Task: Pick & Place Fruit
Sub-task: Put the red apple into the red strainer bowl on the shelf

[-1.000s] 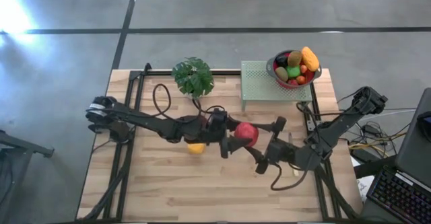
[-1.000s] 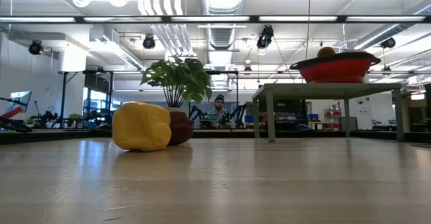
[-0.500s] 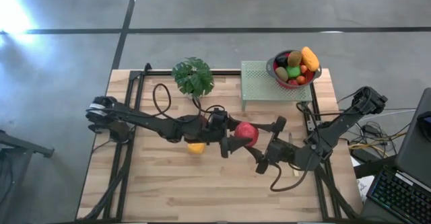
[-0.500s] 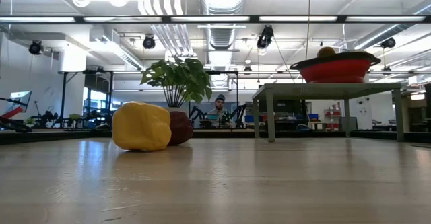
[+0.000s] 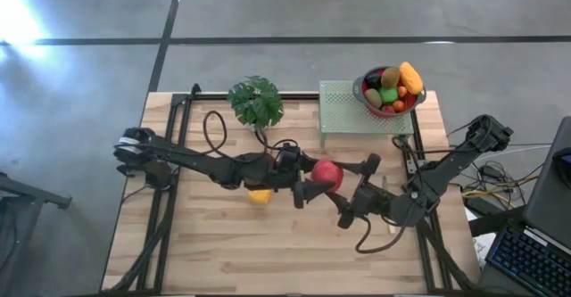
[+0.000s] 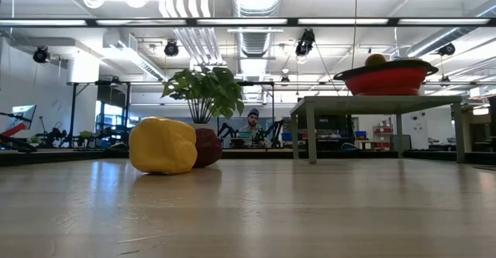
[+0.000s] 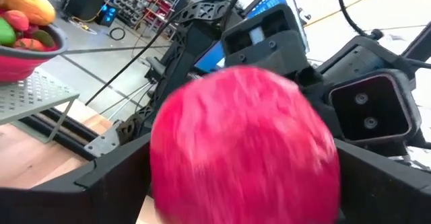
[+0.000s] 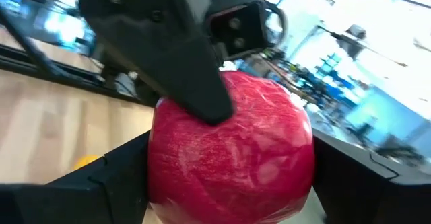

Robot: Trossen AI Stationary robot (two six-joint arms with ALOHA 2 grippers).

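Observation:
A red round fruit (image 5: 326, 174) hangs in the air over the middle of the table, between my two grippers. My left gripper (image 5: 312, 180) comes at it from the table's left and my right gripper (image 5: 344, 185) from the right. Each has a finger on either side of the fruit. The fruit fills the left wrist view (image 7: 246, 146) and the right wrist view (image 8: 232, 150). A yellow fruit (image 5: 259, 195) rests on the table under my left arm, with a maroon one (image 6: 208, 146) right behind it. A red bowl (image 5: 390, 90) holds several fruits. My left gripper has the red fruit between its two fingers, which lie against its opposite sides (image 7: 160, 163). The fingers come in about level from the table's left. One left finger (image 8: 182, 62) lies on the fruit in the right wrist view. The fruit is clear of the table. My right gripper pinches the same fruit between its two fingers, at its opposite sides (image 8: 158, 177). They come in about level from the table's right, facing my left gripper. The fruit sits clear of the table.
The bowl stands on a pale green perforated stand (image 5: 350, 110) at the far right. A leafy potted plant (image 5: 255, 101) stands at the far edge, left of the stand. The near half of the wooden table (image 5: 268, 252) is bare.

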